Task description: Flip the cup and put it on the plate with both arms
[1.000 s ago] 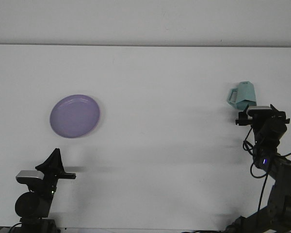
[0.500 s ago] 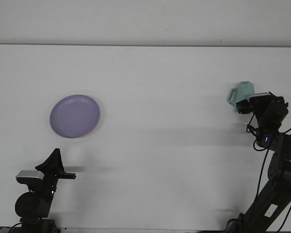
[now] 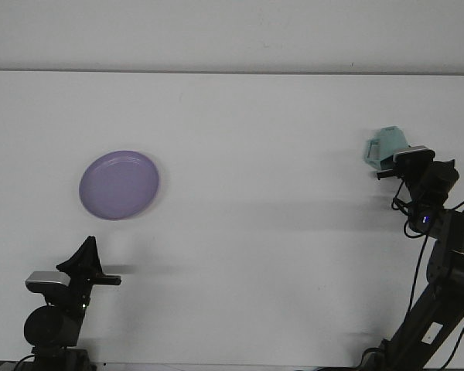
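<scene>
Over the last second the right arm [image 3: 441, 255] has pushed farther out, so its claw [image 3: 406, 160] now covers more of the cup [image 3: 387, 144] than before. That reads as closing in for a grasp; its fingers are now pinching the cup. The cup, pale teal with a handle, lies at 3 o'clock, well apart from the plate [image 3: 120, 185] at 9. The left claw [image 3: 85, 259] idles at 7, state unclear.

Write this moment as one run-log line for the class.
stage: grasping cup | right hand: at teal cup | left hand: parked below purple plate | plate: bare
</scene>
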